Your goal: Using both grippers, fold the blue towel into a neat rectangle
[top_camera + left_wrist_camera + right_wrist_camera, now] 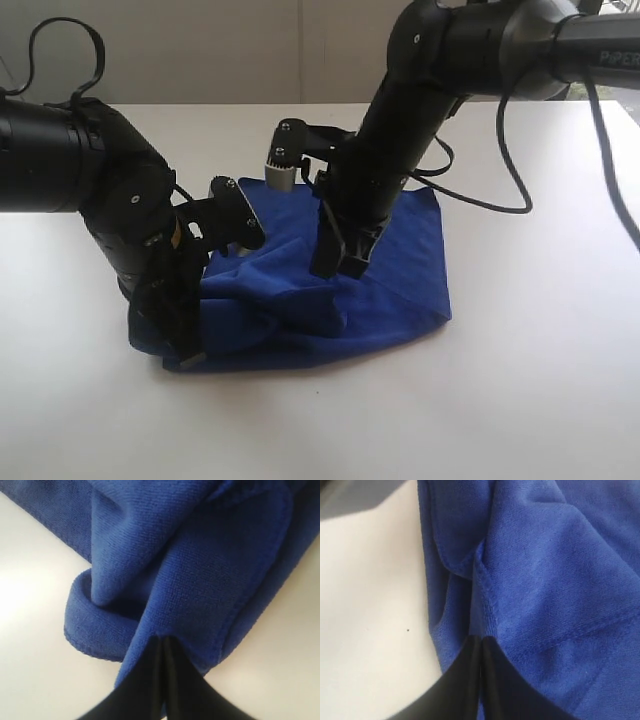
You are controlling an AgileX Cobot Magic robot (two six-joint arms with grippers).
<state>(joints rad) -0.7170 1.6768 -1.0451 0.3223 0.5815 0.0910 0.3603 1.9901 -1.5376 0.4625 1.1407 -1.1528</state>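
Exterior: blue towel lies bunched on the white desk, with folds heaped toward its left side. Left hand is down at the towel's near-left corner. Right hand hovers above mid-towel. Finger gaps are unreadable from here. "PiPER" is legible on the right arm.

Left wrist: left hand has its fingers pressed together, pinching a rolled fold of towel. Fuzzy weave, thin stitched hem along the edge.

Right wrist: right hand has its fingers fully together, poised above the stitched hem of the towel.
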